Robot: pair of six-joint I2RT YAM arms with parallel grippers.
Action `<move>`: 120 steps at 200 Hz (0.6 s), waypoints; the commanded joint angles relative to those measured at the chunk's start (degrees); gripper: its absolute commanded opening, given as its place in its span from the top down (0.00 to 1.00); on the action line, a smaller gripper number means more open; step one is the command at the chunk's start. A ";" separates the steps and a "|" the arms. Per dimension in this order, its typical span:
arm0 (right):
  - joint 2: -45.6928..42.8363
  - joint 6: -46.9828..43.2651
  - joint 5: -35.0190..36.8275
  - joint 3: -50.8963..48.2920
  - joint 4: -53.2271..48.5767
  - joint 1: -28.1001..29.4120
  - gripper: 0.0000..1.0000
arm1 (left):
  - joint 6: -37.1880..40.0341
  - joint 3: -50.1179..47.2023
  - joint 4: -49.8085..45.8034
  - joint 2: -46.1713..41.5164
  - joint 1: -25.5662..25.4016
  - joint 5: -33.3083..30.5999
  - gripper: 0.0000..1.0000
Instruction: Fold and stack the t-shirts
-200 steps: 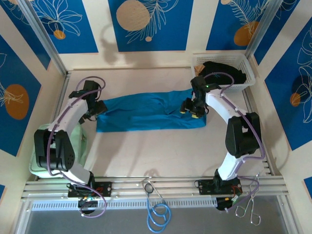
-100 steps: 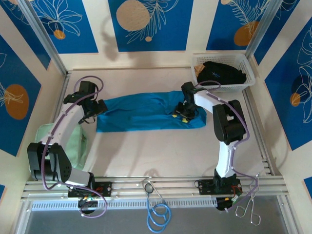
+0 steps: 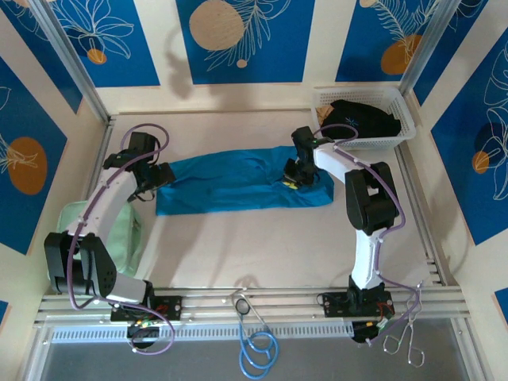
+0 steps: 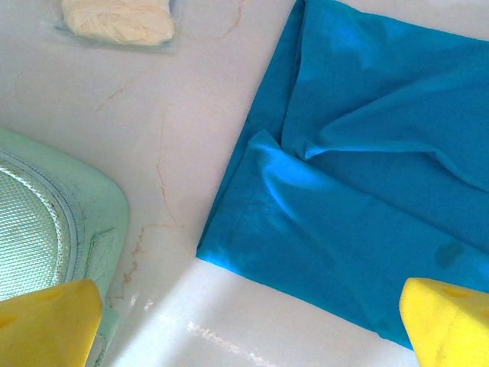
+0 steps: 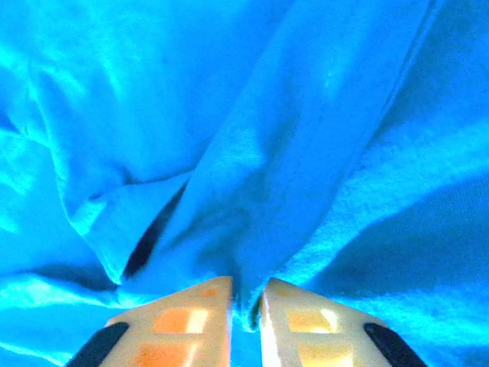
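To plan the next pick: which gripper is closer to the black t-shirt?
Right. The right gripper, pinching the teal t-shirt, is close to the black t-shirt; the left gripper, open, is at the teal t-shirt's opposite end.

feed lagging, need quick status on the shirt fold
Right gripper shut on teal t-shirt fold. Left gripper open at its left edge. Black t-shirt in basket. Pale green pad clear of cloth.

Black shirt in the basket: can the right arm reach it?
Probably yes: the black shirt lies in an open-topped basket just beyond the right gripper, nothing between. But that gripper pinches the teal shirt and must let go first.
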 commanded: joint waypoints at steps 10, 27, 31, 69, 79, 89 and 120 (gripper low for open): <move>1.87 0.00 0.20 2.56 -0.67 -0.07 1.00 | 0.64 -0.54 -1.22 -0.43 -0.33 -0.45 0.00; 2.06 -0.57 0.03 4.60 -1.24 0.02 1.00 | 0.61 -0.57 -1.32 -0.59 -0.33 -0.60 0.00; 2.24 -0.77 0.10 5.33 -1.40 0.04 1.00 | 0.59 -0.57 -1.32 -0.65 -0.33 -0.67 0.00; 4.92 -2.41 1.41 13.63 -4.36 0.33 1.00 | 0.63 -0.57 -1.36 -0.88 -0.32 -0.89 0.00; 6.30 -2.77 1.67 16.03 -5.34 0.35 1.00 | 0.67 -0.57 -1.40 -0.79 -0.32 -0.98 0.00; 7.79 -3.06 1.71 18.44 -6.19 0.37 1.00 | 0.76 -0.57 -1.41 -0.55 -0.30 -1.05 0.00; 12.18 -3.52 1.43 24.14 -8.57 0.67 1.00 | 1.06 -0.67 -1.28 0.39 -0.30 -1.15 0.00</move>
